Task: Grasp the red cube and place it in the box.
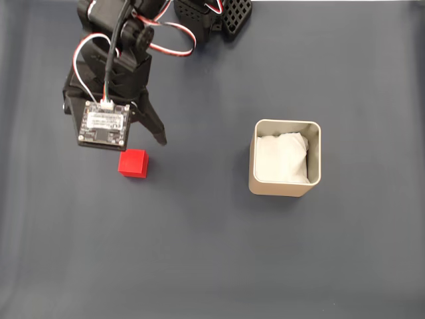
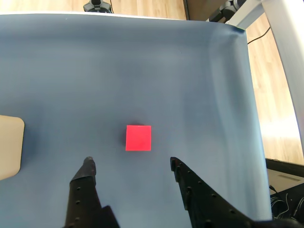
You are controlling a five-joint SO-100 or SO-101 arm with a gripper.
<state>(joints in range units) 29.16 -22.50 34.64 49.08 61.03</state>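
Note:
The red cube (image 1: 133,163) lies on the dark blue mat, left of centre in the fixed view. My gripper (image 1: 131,142) hovers just behind it, open; one black finger (image 1: 158,131) shows and the wrist camera board hides the other. In the wrist view the red cube (image 2: 138,137) sits just ahead of the gap between the spread fingertips of my gripper (image 2: 131,163), touching neither. The box (image 1: 282,188), beige with white paper inside, stands to the right in the fixed view, well apart from the cube. A corner of the box (image 2: 9,147) shows at the left edge of the wrist view.
The arm's base and a black perforated part (image 1: 229,16) sit at the top of the fixed view. In the wrist view the mat's edge (image 2: 251,118) runs down the right side, with wooden floor (image 2: 275,95) beyond. Open mat lies between cube and box.

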